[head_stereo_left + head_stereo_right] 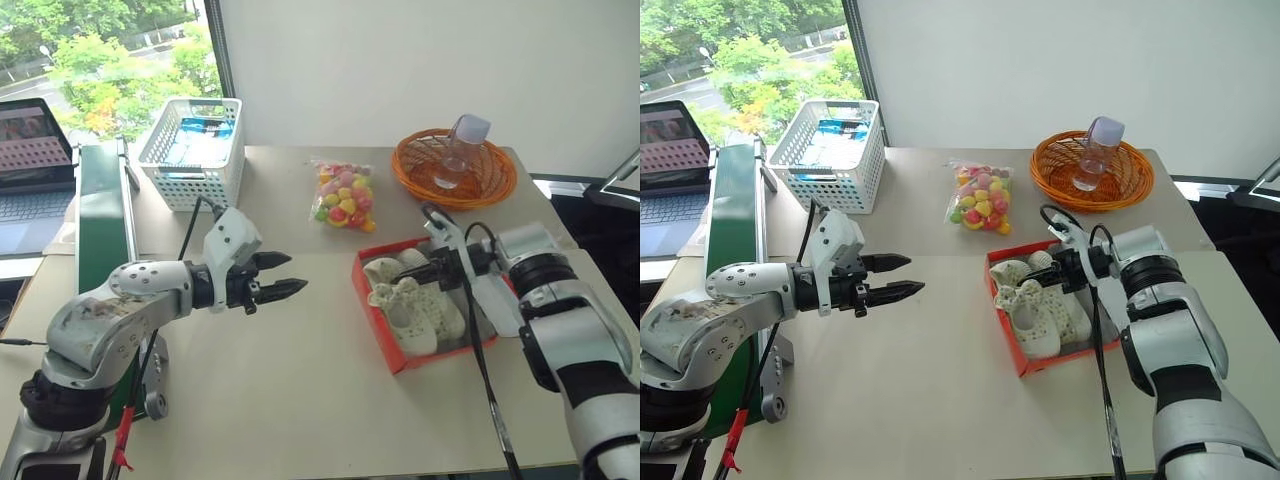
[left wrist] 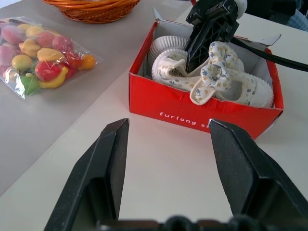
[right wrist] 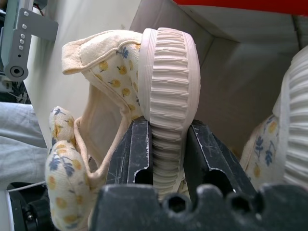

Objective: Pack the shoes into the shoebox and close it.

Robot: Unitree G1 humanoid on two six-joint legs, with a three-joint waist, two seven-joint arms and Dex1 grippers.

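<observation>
While my right tool [image 1: 437, 268] is gripping the ribbed sole of one floral shoe [image 3: 163, 91] inside the red shoebox [image 1: 372, 300] on the counter [image 1: 300, 400], the other shoe [image 1: 410, 318] is lying beside it. My left tool [image 1: 283, 276] is hovering wide and empty, well apart from the box.

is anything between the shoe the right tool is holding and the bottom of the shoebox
Nothing visible. The right tool grips one shoe by its sole, already inside the open shoebox, beside the other shoe.
</observation>
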